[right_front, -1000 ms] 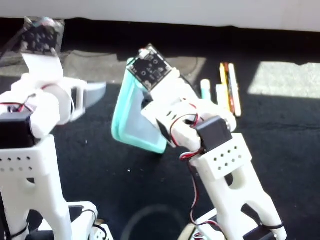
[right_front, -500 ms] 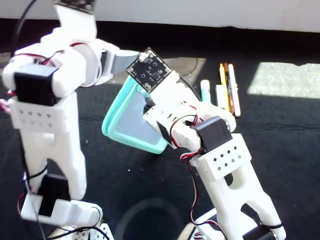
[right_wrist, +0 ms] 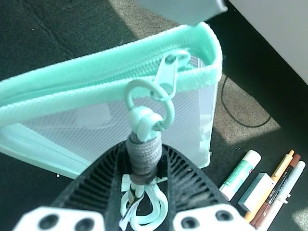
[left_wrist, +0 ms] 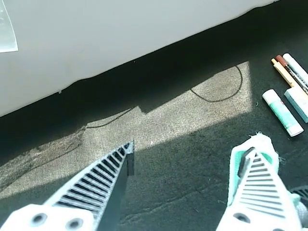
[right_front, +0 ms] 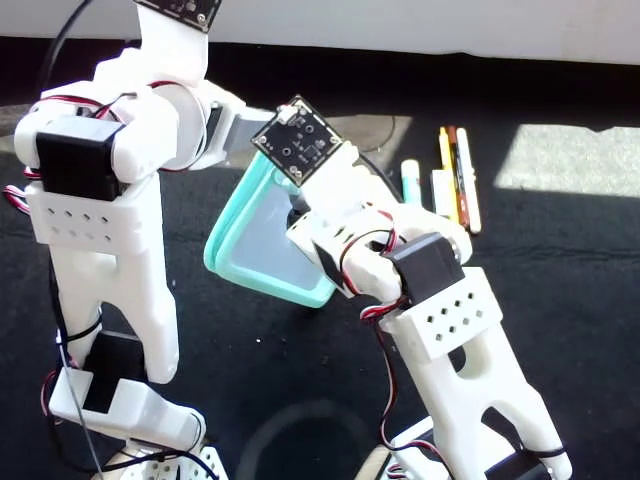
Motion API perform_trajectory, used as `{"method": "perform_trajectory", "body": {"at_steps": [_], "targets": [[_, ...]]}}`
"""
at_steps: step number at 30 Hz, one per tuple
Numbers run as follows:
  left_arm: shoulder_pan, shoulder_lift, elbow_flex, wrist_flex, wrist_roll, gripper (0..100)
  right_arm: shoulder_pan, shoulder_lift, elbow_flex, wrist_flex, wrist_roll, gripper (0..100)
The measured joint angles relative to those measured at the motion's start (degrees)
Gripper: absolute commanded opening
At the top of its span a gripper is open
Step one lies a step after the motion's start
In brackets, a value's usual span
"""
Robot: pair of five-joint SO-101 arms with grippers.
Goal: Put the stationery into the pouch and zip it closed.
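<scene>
1. A dark carpeted surface [right_front: 560, 330] is being lit by sun patches, and a white wall [left_wrist: 72, 43] is bounding its far edge.
2. The mint pouch [right_front: 262, 235] is being held upright mid-surface by its zip pull [right_wrist: 143, 144], which is being gripped by the closed right end effector [right_wrist: 144, 161].
3. Pens [right_front: 458, 175], a glue stick [right_front: 411, 180] and an eraser [right_front: 443, 192] are lying near it, with open carpet beyond them.
4. The left end effector [left_wrist: 192, 144], spread open, is being held by the pouch's far corner, having been swung in over the last second.

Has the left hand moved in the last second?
Yes. The left hand has swung farther back and sideways toward the pens, ending at the pouch's top corner.
</scene>
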Motion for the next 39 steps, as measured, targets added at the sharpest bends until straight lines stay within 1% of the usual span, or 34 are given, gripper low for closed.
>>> {"method": "perform_trajectory", "body": {"at_steps": [4,9,12,16,18,19,22,23,24,25,27,30,33,39], "targets": [[-0.1,-0.1,0.4,0.0,-0.4,35,0.0,0.0,0.0,0.0,0.0,0.5],[-0.1,-0.1,5.8,0.0,-0.3,35,0.0,0.0,0.0,0.0,0.0,0.5],[-0.1,-0.3,6.5,0.0,-0.2,35,0.0,0.0,0.0,0.0,0.0,0.5],[1.6,-0.4,6.5,0.0,-0.4,35,0.0,0.0,0.0,0.0,0.0,0.5],[2.5,-0.4,6.5,-0.1,-0.4,29,0.0,0.0,0.0,0.6,0.0,0.5],[2.6,-0.4,6.5,-0.1,-0.4,23,0.0,-0.1,0.0,1.5,-0.1,0.5],[3.3,-0.5,6.5,-0.1,-0.5,1,0.0,-0.5,-0.2,4.0,-0.2,0.5],[3.3,-0.5,6.6,0.0,-0.5,1,0.0,-1.2,-0.2,4.7,-0.2,0.5],[3.4,-0.5,6.6,0.0,-0.5,4,0.0,-2.1,-0.2,5.2,-0.2,0.5],[3.5,-0.6,6.6,0.1,-0.5,4,0.4,-3.1,-0.2,5.5,-0.2,0.5],[3.0,-0.6,6.6,0.0,-0.6,2,2.3,-5.5,0.0,6.1,0.0,0.5],[-0.4,-0.6,6.6,0.0,-0.6,1,7.2,-8.9,0.5,4.7,0.0,0.5],[-1.3,-1.3,7.3,0.0,-0.5,1,12.0,-10.6,0.5,2.6,0.0,0.5],[0.4,-8.4,12.3,0.0,-0.6,2,12.8,-10.4,0.5,2.2,0.0,0.5]]}}
